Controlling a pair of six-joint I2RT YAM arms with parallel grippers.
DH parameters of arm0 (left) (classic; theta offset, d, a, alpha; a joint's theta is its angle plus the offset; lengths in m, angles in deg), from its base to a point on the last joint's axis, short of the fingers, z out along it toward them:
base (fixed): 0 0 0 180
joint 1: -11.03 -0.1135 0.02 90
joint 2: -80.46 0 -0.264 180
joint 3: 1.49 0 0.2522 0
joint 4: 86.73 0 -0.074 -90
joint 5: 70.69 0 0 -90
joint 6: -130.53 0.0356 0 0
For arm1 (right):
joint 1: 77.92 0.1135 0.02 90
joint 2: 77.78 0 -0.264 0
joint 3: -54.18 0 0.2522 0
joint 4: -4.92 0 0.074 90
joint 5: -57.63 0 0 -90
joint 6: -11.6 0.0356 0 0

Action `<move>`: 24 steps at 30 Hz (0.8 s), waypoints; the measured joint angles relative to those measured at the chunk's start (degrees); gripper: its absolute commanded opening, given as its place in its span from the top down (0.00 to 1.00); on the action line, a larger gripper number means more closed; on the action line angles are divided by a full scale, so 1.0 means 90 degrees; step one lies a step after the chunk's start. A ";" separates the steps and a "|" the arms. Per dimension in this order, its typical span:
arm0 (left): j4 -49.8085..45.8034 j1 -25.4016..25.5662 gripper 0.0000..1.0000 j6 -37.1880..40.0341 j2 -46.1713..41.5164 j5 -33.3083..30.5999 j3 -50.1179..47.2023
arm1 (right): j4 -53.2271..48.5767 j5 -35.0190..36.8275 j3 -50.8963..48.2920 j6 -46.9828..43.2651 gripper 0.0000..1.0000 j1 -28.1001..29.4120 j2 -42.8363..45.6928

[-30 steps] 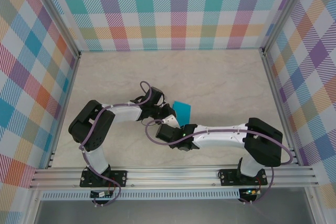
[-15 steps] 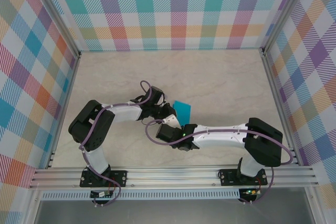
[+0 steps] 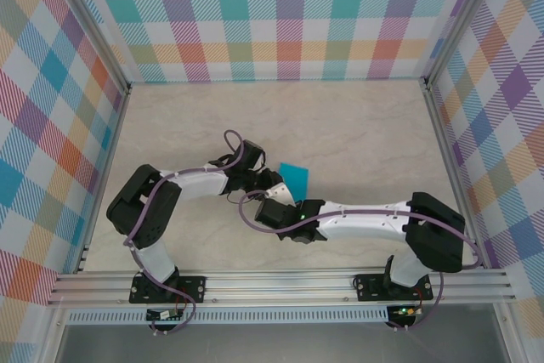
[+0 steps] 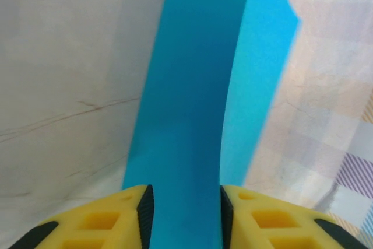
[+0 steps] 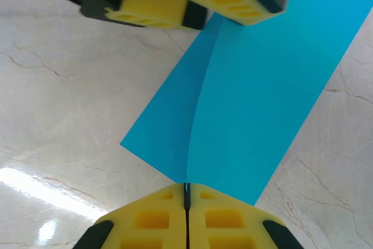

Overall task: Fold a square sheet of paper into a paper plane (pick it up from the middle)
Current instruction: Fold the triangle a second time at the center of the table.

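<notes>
We are looking over the table (image 3: 357, 125), where the square sheet of paper (image 5: 256, 97) is sitting near the table's middle, a little toward its near edge. The right gripper (image 5: 186, 193) is pinching the sheet's end nearest the table's front, jaws together on it. The left gripper (image 4: 183, 202) is standing with jaws apart farther up the table, the paper running between them. We are judging that the thin sheet could slip or tear, one pinch alone bearing any pull. It is showing as a narrow teal-blue strip, bending along a soft lengthwise crease.
</notes>
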 measured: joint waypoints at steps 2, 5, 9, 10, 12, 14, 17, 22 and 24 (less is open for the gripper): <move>-0.0316 0.0000 0.51 0.0053 -0.0233 -0.0372 0.0000 | 0.0180 -0.0289 -0.0160 -0.0029 0.94 -0.0199 0.0231; -0.0685 0.0000 0.47 0.0109 -0.0641 -0.0920 0.0000 | 0.0493 -0.0950 -0.0464 -0.0158 0.95 -0.0685 0.0503; -0.0869 0.0005 0.46 0.0119 -0.1003 -0.1336 -0.0017 | 0.0775 -0.1758 -0.0682 -0.0267 0.95 -0.1270 0.0561; -0.0896 0.0010 0.46 0.0121 -0.1061 -0.1409 -0.0027 | 0.0826 -0.1979 -0.0721 -0.0308 0.95 -0.1428 0.0566; -0.0913 0.0019 0.46 0.0119 -0.1144 -0.1503 -0.0097 | 0.0913 -0.2370 -0.0784 -0.0359 0.94 -0.1673 0.0585; -0.0918 0.0022 0.46 0.0119 -0.1192 -0.1532 -0.0204 | 0.0957 -0.2732 -0.0801 -0.0454 0.94 -0.1897 0.0610; -0.0937 0.0044 0.47 0.0121 -0.1202 -0.1530 -0.0338 | 0.1049 -0.3186 -0.0833 -0.0593 0.94 -0.2181 0.0644; -0.0945 0.0124 0.52 0.0151 -0.1253 -0.1508 -0.0401 | 0.1107 -0.3985 -0.0950 -0.0789 0.94 -0.2722 0.0673; -0.0937 0.0170 0.54 0.0165 -0.1324 -0.1506 -0.0418 | 0.1064 -0.4282 -0.0952 -0.0872 0.94 -0.2960 0.0653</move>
